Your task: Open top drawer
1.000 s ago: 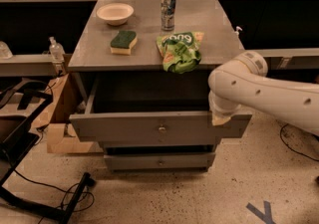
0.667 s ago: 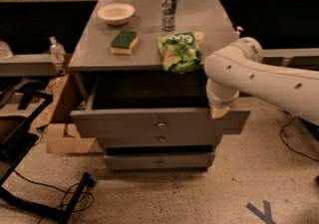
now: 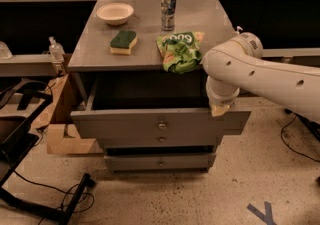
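The claw (image 3: 219,110) of the white arm (image 3: 270,76) sits at the upper right edge of the wide grey wooden top drawer (image 3: 125,123); whether it is apart or together I cannot tell. The drawer stands pulled out from under the grey table (image 3: 95,54), so the opening seems nearly done and next comes a clean retreat. Its flat front faces the camera, long axis left to right.

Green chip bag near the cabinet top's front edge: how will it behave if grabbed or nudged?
The green chip bag looks crumpled and soft: probably floppy and light, deforming under a pinch. It lies at the front edge above the open top drawer, so a nudge might drop it in. The gripper is at the drawer front's right end, below the bag.
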Available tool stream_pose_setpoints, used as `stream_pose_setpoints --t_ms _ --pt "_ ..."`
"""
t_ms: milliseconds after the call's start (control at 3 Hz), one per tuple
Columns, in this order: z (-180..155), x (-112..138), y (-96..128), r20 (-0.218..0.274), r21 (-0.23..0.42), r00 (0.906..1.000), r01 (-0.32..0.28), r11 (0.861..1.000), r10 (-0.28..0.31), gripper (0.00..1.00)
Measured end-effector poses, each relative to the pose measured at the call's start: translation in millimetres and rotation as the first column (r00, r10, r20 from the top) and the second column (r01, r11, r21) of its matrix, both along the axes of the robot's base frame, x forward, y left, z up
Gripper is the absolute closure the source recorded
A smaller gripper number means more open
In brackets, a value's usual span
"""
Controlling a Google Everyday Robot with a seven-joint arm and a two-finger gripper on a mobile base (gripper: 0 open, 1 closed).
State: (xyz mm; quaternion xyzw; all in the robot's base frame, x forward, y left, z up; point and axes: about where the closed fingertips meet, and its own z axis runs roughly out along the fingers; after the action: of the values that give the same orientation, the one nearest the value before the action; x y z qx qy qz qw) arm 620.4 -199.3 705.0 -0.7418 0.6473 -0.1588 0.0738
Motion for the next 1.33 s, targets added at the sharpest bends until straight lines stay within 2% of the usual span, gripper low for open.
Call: stream_pose_setpoints --t_ms 333,667,1000,1333 --pt "22.6 -15.5 5.2 -0.035 -0.029 0.9993 0.012 1.0 -0.013 1.0" --pt "71.0 -44.2 18.6 -0.091 -0.063 0.9952 0.03 0.998 -0.035 1.0" --pt "76.2 -63.8 10.5 -0.152 -0.104 0.9865 0.044 0.994 -0.06 0.85" --pt "70.0 -57.6 11.0 -0.138 -0.091 0.9892 0.037 0.995 -0.05 0.62"
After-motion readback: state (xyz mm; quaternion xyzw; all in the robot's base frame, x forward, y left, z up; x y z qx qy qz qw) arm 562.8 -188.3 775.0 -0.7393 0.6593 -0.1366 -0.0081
